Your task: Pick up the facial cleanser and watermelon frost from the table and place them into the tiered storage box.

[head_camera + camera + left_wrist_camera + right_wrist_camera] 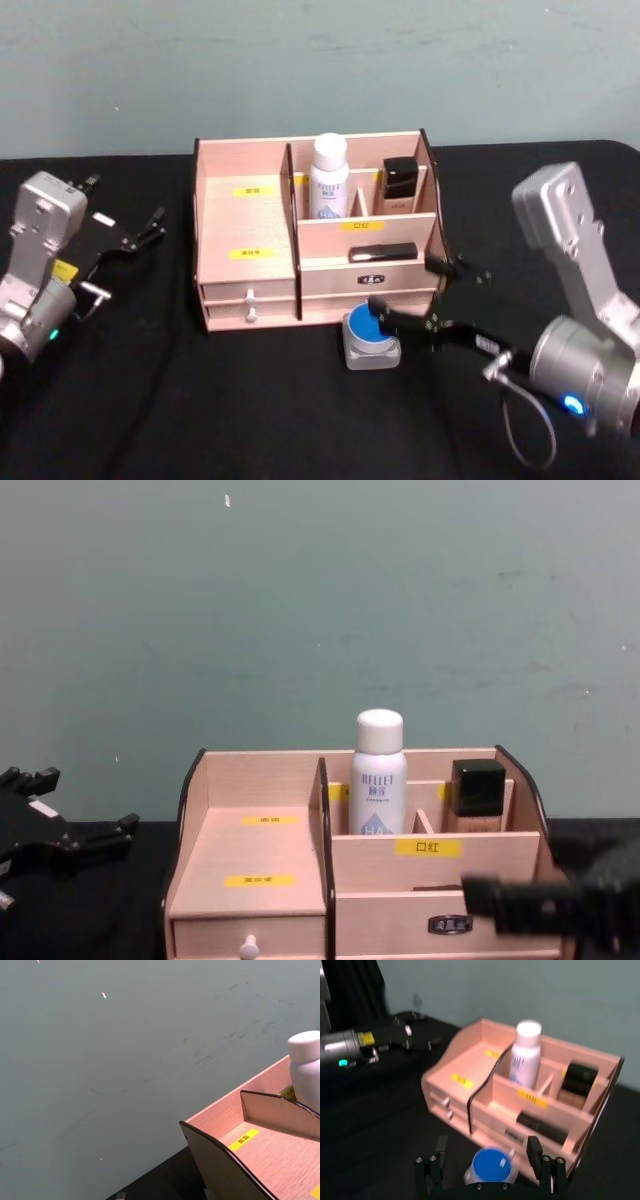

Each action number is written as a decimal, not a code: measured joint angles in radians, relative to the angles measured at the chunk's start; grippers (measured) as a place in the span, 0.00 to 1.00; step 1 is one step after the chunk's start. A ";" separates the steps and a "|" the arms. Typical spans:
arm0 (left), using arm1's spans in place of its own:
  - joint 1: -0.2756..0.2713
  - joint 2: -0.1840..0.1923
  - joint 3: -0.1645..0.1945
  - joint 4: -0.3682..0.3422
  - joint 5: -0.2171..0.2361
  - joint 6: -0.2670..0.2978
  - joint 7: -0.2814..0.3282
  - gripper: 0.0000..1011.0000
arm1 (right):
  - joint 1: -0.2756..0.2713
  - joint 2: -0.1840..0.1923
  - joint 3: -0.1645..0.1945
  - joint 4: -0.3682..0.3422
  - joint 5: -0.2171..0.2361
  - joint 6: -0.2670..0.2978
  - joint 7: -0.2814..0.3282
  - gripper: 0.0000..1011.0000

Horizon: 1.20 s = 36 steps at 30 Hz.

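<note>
We're lining R gripper (485, 1160), jaws apart, on watermelon frost (371, 333); storage box (245, 215) at its 12 o'clock risking snagging a finger; L gripper (130, 250) idling at 9 o'clock, jaws apart

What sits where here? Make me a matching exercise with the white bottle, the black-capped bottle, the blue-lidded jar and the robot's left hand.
1. white bottle
2. black-capped bottle
3. blue-lidded jar
4. left hand

A. on the table, in front of the storage box
B. off to the left of the storage box
C. back row, right of the short divider
D. back row, left of the short divider

Pairs: 1-D, 2-C, 3-A, 4-B
</note>
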 joint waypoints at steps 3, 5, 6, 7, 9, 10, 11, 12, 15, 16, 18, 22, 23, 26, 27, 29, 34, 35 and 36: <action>0.000 0.000 0.000 0.000 0.000 0.000 0.000 1.00 | -0.037 -0.012 -0.006 -0.015 -0.016 0.030 -0.031 0.99; 0.000 0.000 0.000 0.000 0.000 0.000 0.000 1.00 | -0.050 -0.019 -0.012 -0.018 -0.025 0.047 -0.047 0.99; 0.000 0.000 0.000 0.000 0.000 0.000 0.000 1.00 | -0.055 -0.023 -0.015 -0.018 -0.030 0.054 -0.055 0.99; 0.000 0.000 0.000 0.000 0.000 0.000 0.000 1.00 | -0.064 -0.032 -0.021 -0.018 -0.039 0.068 -0.068 0.99; 0.000 0.000 0.000 0.000 0.000 0.000 0.000 1.00 | -0.069 -0.040 -0.027 -0.015 -0.050 0.082 -0.080 0.99; 0.000 0.000 0.000 0.000 0.000 0.000 0.000 1.00 | -0.073 -0.049 -0.031 -0.009 -0.058 0.093 -0.090 0.99; 0.000 0.000 0.000 0.000 0.000 0.000 0.000 1.00 | -0.074 -0.053 -0.033 -0.005 -0.063 0.099 -0.094 0.99; 0.000 0.000 0.000 0.000 0.000 0.000 0.000 1.00 | -0.074 -0.057 -0.036 0.000 -0.068 0.103 -0.098 0.99; 0.000 0.000 0.000 0.000 0.000 0.000 0.000 1.00 | -0.073 -0.073 -0.041 0.018 -0.082 0.114 -0.109 0.99; 0.000 0.000 0.000 0.000 0.000 0.000 0.000 1.00 | -0.071 -0.077 -0.042 0.023 -0.085 0.116 -0.110 0.99; 0.000 0.000 0.000 0.000 0.000 0.000 0.000 1.00 | -0.063 -0.088 -0.046 0.039 -0.094 0.122 -0.112 0.99; 0.000 0.000 0.000 0.000 0.000 0.000 0.000 1.00 | -0.044 -0.106 -0.058 0.065 -0.110 0.128 -0.111 0.99; 0.000 0.000 0.000 0.000 0.000 0.000 0.000 1.00 | -0.039 -0.110 -0.060 0.070 -0.113 0.129 -0.110 0.99; 0.000 0.000 0.000 0.000 0.000 0.000 0.000 1.00 | -0.028 -0.120 -0.066 0.085 -0.123 0.131 -0.108 0.99; 0.000 0.000 0.000 0.000 0.000 0.000 0.000 1.00 | -0.021 -0.127 -0.068 0.095 -0.130 0.131 -0.107 0.99; 0.000 0.000 0.000 0.000 0.000 0.000 0.000 1.00 | -0.011 -0.136 -0.071 0.109 -0.138 0.131 -0.105 0.99; 0.000 0.000 0.000 0.000 0.000 0.000 0.000 1.00 | 0.006 -0.152 -0.077 0.134 -0.158 0.130 -0.103 0.99; 0.000 0.000 0.000 0.000 0.000 0.000 0.000 1.00 | 0.009 -0.155 -0.077 0.138 -0.161 0.130 -0.103 0.99; 0.000 0.000 0.000 0.000 0.000 0.000 0.000 1.00 | 0.015 -0.161 -0.079 0.145 -0.167 0.128 -0.101 0.99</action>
